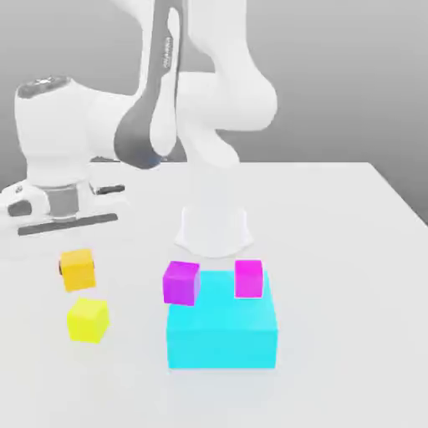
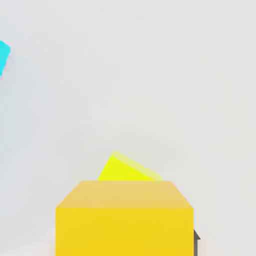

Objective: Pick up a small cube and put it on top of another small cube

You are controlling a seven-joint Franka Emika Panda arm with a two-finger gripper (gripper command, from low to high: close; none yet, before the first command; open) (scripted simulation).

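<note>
The small amber cube (image 1: 78, 270) sits at the exterior view's left, with my gripper (image 1: 77, 267) shut on it; dark fingertips (image 1: 61, 267) show at its sides. Just in front of it, nearer the camera, rests the lemon-yellow cube (image 1: 87, 320) on the table. In the hand view the amber cube (image 2: 124, 220) fills the near foreground with the lemon-yellow cube (image 2: 125, 170) peeking out beyond it. Whether the amber cube is off the table I cannot tell.
A large cyan block (image 1: 221, 334) lies at centre front, its corner also in the hand view (image 2: 3, 55). A pink cube (image 1: 248, 278) sits on its back edge and a magenta cube (image 1: 180, 282) at its corner. The arm's white base (image 1: 213, 226) stands behind.
</note>
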